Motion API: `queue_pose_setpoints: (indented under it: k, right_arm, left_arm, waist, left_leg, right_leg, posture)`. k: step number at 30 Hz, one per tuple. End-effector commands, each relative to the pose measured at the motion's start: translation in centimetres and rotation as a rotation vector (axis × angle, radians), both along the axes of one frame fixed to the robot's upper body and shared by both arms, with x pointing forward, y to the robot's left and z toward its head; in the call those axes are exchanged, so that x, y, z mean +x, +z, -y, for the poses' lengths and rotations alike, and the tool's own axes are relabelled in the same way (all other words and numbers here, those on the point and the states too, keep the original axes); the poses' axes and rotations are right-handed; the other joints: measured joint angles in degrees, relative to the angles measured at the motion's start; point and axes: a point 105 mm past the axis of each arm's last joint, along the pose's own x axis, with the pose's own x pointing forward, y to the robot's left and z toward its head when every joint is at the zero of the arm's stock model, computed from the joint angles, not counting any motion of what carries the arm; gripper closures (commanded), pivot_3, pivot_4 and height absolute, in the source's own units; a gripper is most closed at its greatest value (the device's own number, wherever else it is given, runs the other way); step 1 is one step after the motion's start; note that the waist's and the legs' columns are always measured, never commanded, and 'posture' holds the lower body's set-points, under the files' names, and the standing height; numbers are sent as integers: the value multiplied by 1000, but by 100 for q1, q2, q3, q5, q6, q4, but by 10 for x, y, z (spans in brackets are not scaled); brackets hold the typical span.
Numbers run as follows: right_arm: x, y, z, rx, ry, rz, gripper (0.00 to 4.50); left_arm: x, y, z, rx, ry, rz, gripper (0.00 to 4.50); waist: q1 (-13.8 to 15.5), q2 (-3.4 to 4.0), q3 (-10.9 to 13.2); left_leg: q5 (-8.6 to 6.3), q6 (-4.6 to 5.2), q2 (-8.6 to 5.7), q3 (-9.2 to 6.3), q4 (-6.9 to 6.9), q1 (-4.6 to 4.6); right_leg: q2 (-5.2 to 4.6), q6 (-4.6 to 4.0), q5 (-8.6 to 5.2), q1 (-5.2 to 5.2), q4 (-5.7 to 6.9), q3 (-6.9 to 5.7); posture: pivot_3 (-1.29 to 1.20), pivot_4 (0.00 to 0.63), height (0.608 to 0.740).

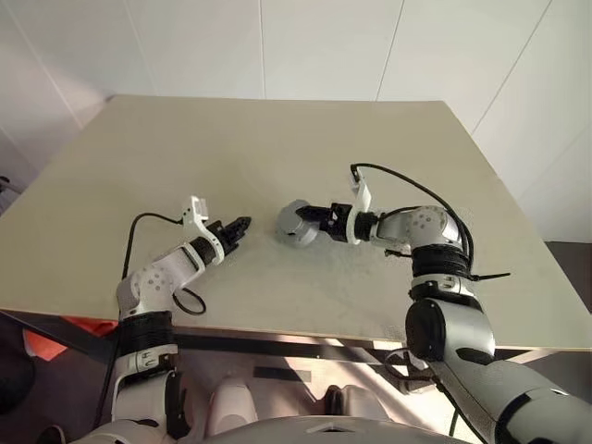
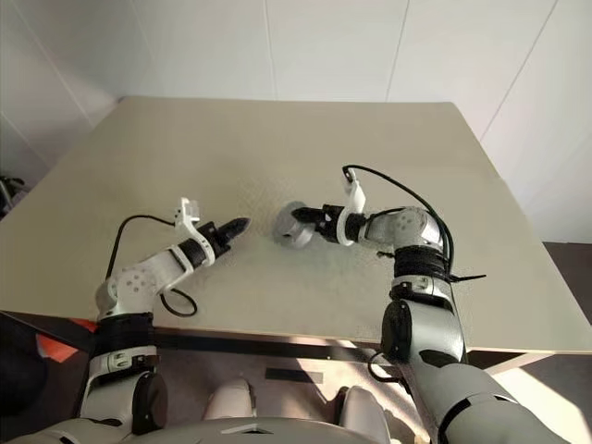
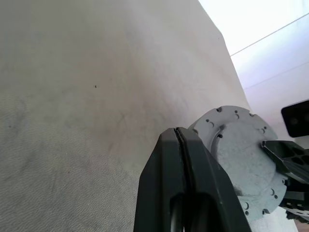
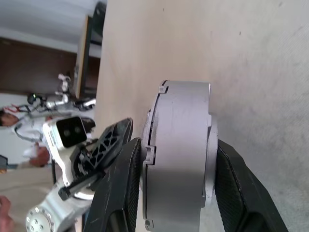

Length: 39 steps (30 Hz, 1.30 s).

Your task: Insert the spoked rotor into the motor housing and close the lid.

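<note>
My right gripper [image 1: 309, 222] is shut on the motor housing [image 1: 292, 225], a round silver puck held on edge just above the table's middle. In the right wrist view the puck [image 4: 179, 159] sits between both fingers [image 4: 241, 188], and a thin plate lies flush on the face toward my left arm. I cannot tell whether that plate is the lid. That flat grey face [image 3: 244, 159] has small holes round its rim. My left gripper [image 1: 243, 225] is shut and holds nothing, a short way left of the puck, pointing at it. The spoked rotor is out of view.
The beige table [image 1: 277, 148] stretches far behind the grippers, with its front edge [image 1: 296, 335] near my arms. White walls stand behind it. A person [image 4: 14, 125] shows in the distance past the table's edge.
</note>
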Motion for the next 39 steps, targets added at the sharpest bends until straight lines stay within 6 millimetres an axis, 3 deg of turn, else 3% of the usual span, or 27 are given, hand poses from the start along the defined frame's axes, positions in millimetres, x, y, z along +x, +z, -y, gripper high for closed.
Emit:
queue_pose_setpoints:
  k: [1,8,9,11,17,21,28,39]
  right_arm:
    - [15,49,-7,132,-27,126,2305]
    - [12,68,-22,214,3,141,2305]
    - [11,68,-25,214,12,144,2305]
    - [9,69,-29,214,21,145,2305]
    - [9,72,-31,229,21,134,2305]
    - [5,83,-38,268,65,136,2305]
    - [-14,104,-62,350,184,127,2305]
    - [-37,96,-80,336,268,91,2305]
  left_arm:
    - [-4,15,0,-40,6,56,4500]
    - [-12,45,-10,-324,65,147,4500]
    - [-14,50,-13,-367,79,167,4320]
    - [-18,56,-19,-415,105,193,3882]
    - [-26,58,-30,-470,134,197,1964]
    - [-28,56,-22,-576,62,130,603]
    - [-25,59,3,-655,-50,96,603]
    - [-23,65,10,-665,-98,108,603]
  waist:
    - [-6,0,0]
    - [-5,0,0]
    - [-4,-1,1]
    - [-3,-1,1]
    - [5,-2,1]
    - [8,-2,1]
    - [5,-3,0]
    - [30,-5,-2]
  left_leg:
    - [0,0,1,0,0,0]
    - [-1,2,3,0,0,-6]
    - [-1,2,3,0,0,-8]
    - [-1,2,3,0,0,-9]
    - [-1,2,3,0,4,-8]
    - [-1,1,3,0,11,-8]
    - [-1,1,4,0,14,-5]
    - [0,0,4,-2,21,-4]
  right_leg:
    - [1,0,0,-3,2,0]
    - [2,-4,-2,-5,1,-5]
    - [2,-4,-2,-7,0,-5]
    - [3,-4,-2,-8,1,-5]
    - [3,-3,-1,-6,2,-4]
    - [3,-1,0,-7,7,-4]
    - [5,14,9,-7,11,-1]
    - [4,24,15,1,13,-2]
  posture:
    - [0,0,740]
    - [0,0,740]
    - [0,0,740]
    - [0,0,740]
    - [0,0,740]
    - [0,0,740]
    - [0,0,740]
    - [0,0,740]
